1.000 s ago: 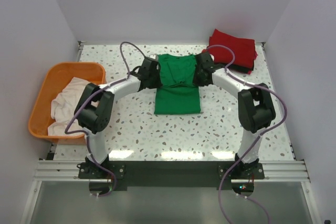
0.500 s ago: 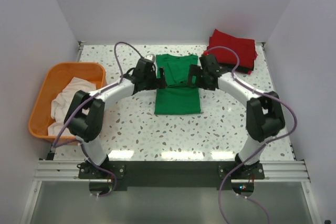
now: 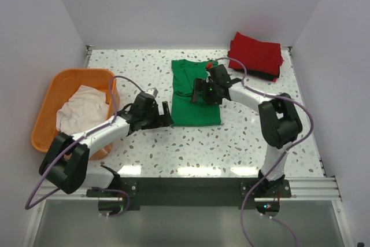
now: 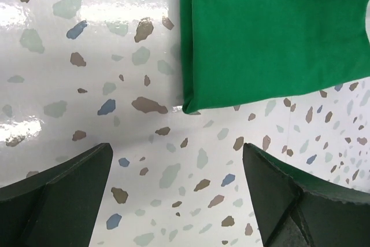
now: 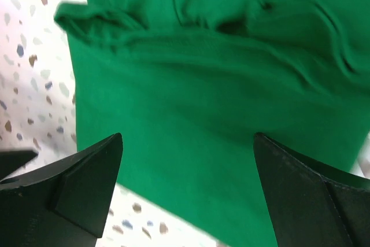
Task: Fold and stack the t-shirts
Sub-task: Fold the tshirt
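Left claw (image 4: 179, 201) spread wide, nothing between its fingers, low over bare table (image 4: 87, 56) just off the near-left hem corner of the green t-shirt (image 4: 272, 33). Right claw (image 5: 188, 192) likewise released, fingers apart above the shirt's middle, near a wrinkled ridge; contact with the cloth cannot be told. From overhead the green shirt lies as a narrow folded strip at centre, running toward 12 o'clock. Red t-shirt (image 3: 256, 53) sits folded at 1 o'clock on the black t-shirt (image 3: 267, 77); off-white t-shirt (image 3: 81, 114) lies crumpled in the orange basket (image 3: 55, 85) at 9 o'clock. Likely risk: the left claw closing where it is would catch table or only the top layer, peeling the fold open. The right claw pinching the ridge could drag the strip askew. Left arm stretched low and long from 7 o'clock toward centre. Right arm elbowed out at 3 o'clock, forearm angled back toward 10 o'clock.
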Controlling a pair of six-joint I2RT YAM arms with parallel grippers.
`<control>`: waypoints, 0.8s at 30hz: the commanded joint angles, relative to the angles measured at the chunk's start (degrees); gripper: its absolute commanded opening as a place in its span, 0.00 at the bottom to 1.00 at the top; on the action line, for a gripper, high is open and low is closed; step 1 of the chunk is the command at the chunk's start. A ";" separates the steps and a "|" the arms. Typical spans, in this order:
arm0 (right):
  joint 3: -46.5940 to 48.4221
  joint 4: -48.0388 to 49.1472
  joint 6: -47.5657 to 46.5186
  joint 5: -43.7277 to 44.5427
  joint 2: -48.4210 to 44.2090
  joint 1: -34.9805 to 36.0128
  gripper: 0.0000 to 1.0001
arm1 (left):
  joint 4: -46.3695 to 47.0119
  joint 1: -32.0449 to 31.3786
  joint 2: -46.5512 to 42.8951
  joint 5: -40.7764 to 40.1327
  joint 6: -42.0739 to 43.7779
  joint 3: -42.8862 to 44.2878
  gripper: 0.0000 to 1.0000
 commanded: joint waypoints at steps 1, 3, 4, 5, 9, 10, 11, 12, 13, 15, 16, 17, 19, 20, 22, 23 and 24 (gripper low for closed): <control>8.00 2.97 -1.12 -1.02 5.66 0.83 0.99 | 0.41 -0.08 -3.99 0.23 -1.51 -1.53 1.00; 13.18 4.11 -1.20 3.26 8.56 0.83 0.99 | -0.03 -0.08 -5.48 -0.47 -1.69 -2.40 1.00; 15.03 4.20 -1.12 4.68 11.36 0.83 0.99 | -0.12 -0.08 -5.75 -0.74 -1.77 -2.58 1.00; 19.49 3.59 -1.38 7.13 12.60 0.83 0.99 | -0.90 -0.08 -5.92 -1.17 -1.95 -2.50 1.00; 30.67 -2.28 -5.24 13.03 18.66 0.65 0.98 | -0.74 -0.08 -6.10 -0.83 -2.04 -2.50 1.00; 32.69 -3.52 -5.60 13.83 19.72 0.65 0.99 | -0.65 -0.08 -6.01 -0.83 -2.04 -2.50 1.00; 36.37 -5.01 -5.95 14.53 21.30 0.65 0.99 | -0.65 -0.08 -5.84 -1.35 -2.13 -2.32 1.00; 37.71 -7.64 -6.21 14.89 21.58 0.65 0.99 | -0.74 -0.08 -5.58 -1.70 -1.95 -2.15 1.00; 38.07 -8.27 -6.30 14.37 21.40 0.65 0.99 | -0.65 -0.08 -5.23 -2.05 -1.95 -1.80 1.00; 35.28 -6.19 -6.48 13.57 18.17 0.74 0.99 | -0.30 -0.08 -3.83 -2.41 -1.86 -0.83 1.00; 30.83 -4.78 -6.48 13.75 16.32 0.65 0.99 | 0.14 -0.08 -3.21 -1.97 -1.69 -0.39 1.00; 28.87 -3.63 -6.56 14.18 14.74 0.65 0.99 | 0.84 -0.08 -2.42 -1.80 -1.60 0.13 1.00; 26.22 -3.97 -7.18 15.41 10.78 0.57 0.99 | 1.55 -0.08 -0.13 -1.18 -1.42 1.71 1.00; 23.69 -4.49 -7.09 16.98 9.55 0.57 0.99 | 2.59 0.01 0.66 -1.27 -1.34 2.33 1.00; 19.30 -7.48 -5.43 19.97 5.77 0.48 0.99 | 3.30 0.01 4.08 -1.18 -1.34 5.49 1.00; 17.44 -8.10 -3.86 21.38 4.28 -0.13 0.99 | 3.83 0.01 5.40 -0.92 -1.16 8.37 1.00; 15.51 -8.54 -3.23 21.22 3.05 -0.57 0.99 | 4.44 0.01 8.11 -0.65 -1.16 9.62 1.00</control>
